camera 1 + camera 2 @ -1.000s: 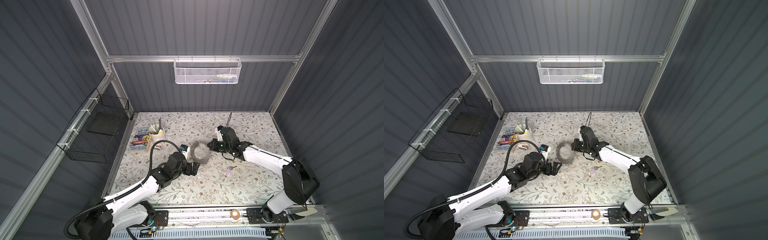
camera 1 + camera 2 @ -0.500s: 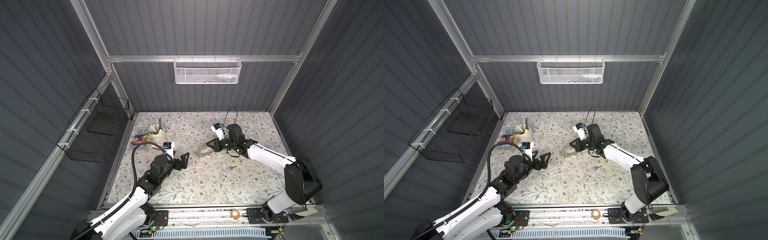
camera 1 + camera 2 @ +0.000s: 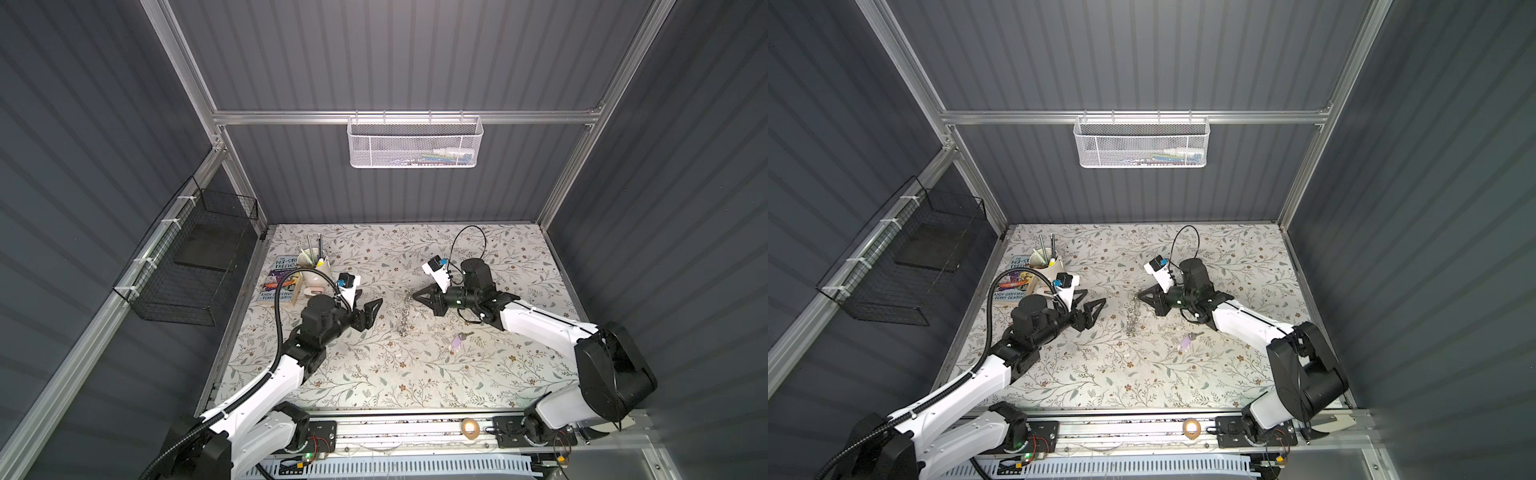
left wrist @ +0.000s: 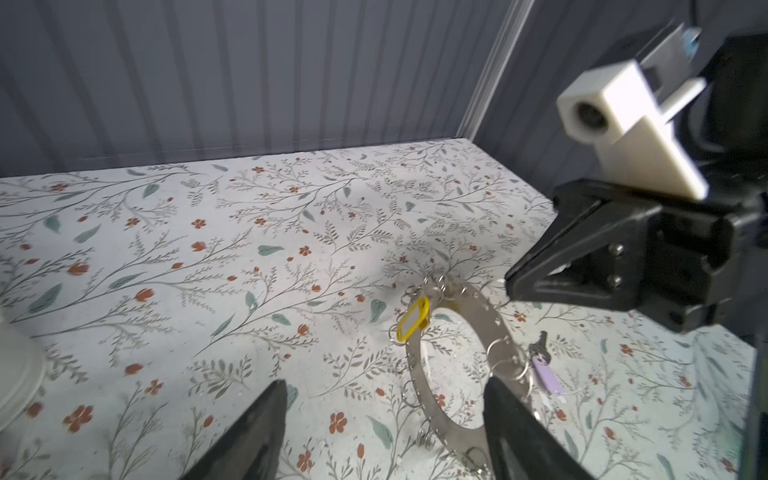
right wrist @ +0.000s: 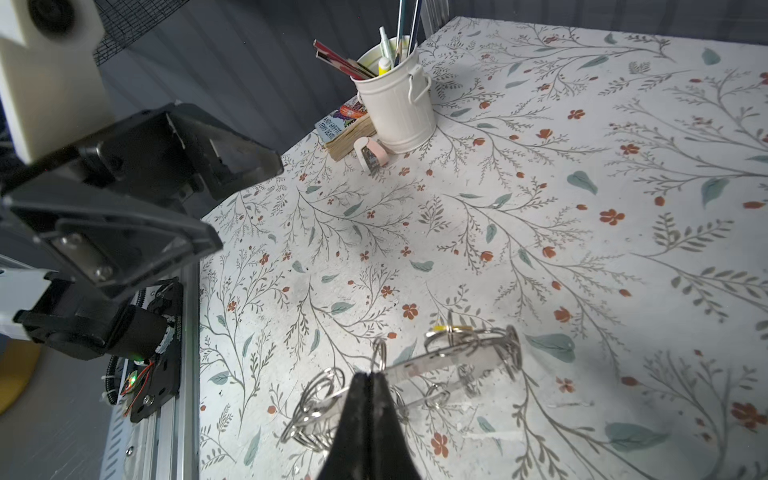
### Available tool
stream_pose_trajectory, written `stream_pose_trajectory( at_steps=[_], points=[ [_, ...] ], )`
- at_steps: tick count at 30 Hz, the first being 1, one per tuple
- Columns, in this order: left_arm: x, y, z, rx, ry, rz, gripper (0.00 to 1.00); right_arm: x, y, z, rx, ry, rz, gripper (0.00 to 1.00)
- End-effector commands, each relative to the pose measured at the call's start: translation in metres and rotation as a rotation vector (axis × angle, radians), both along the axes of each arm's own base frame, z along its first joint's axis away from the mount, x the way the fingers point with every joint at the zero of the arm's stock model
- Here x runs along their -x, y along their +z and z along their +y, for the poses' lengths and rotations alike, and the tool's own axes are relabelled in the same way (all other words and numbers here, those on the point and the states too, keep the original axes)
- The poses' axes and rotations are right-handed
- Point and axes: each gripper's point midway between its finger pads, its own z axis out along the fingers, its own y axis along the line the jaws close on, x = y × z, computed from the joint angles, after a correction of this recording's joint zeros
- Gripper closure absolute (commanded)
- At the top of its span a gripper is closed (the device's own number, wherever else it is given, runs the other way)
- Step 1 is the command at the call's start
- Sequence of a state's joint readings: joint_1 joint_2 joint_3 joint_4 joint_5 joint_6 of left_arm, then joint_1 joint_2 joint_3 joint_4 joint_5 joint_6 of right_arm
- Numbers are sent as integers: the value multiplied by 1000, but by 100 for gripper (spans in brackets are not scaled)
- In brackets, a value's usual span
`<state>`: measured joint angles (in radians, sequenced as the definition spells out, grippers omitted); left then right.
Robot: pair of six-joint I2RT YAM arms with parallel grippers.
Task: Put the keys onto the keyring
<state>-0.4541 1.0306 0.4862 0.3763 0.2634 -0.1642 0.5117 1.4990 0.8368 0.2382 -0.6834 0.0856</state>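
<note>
While the lilac-tagged key (image 3: 457, 341) lay loose on the table (image 3: 374, 386), right of centre and nearest the front edge of the task's things, the job looked half done. Just beyond it, near the table's middle, the keyring (image 3: 404, 312) was tipped up on edge, its rim pinched by the clenched right gripper (image 5: 369, 380). Whether its lower rim touched the table could not be told. The yellow-tagged key (image 4: 412, 318) hung from a wire loop on the ring. Left of the ring and apart from it, the left gripper (image 3: 371, 314) hovered with jaws spread, carrying nothing. Farther off, a white cup (image 3: 318, 266) of pens and a book (image 3: 281, 277) sat by the far left corner. The step in hand seemed to be steadying the ring. Next, the free gripper would need to fetch the lilac key and thread it onto an empty loop.
</note>
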Motion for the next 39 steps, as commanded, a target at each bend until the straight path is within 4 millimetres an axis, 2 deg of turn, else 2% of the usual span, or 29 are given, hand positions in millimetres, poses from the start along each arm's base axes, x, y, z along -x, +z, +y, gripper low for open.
stream_pose_trajectory(
  at_steps=[1, 7, 14, 17, 23, 29, 39],
  points=[
    [8, 32, -23, 111, -235, -60, 28, -3, 25, 3, -70, 24, -97, 100],
    [13, 29, -50, 131, -504, -17, 42, 4, 30, 0, -126, 47, -122, 100],
    [8, 2, -56, 87, -548, -22, 50, 13, 23, 2, -172, 105, -119, 100],
    [9, -7, -59, 105, -572, -34, 51, 20, 22, 5, -200, 151, -130, 100],
    [8, -1, -58, 141, -567, -159, 53, 34, 20, 8, -214, 223, -162, 100],
    [4, -13, -61, 103, -585, -123, 57, 41, 20, 10, -215, 260, -173, 100],
    [11, -8, -67, 148, -654, -115, 63, 50, 22, 14, -235, 305, -176, 100]
  ],
)
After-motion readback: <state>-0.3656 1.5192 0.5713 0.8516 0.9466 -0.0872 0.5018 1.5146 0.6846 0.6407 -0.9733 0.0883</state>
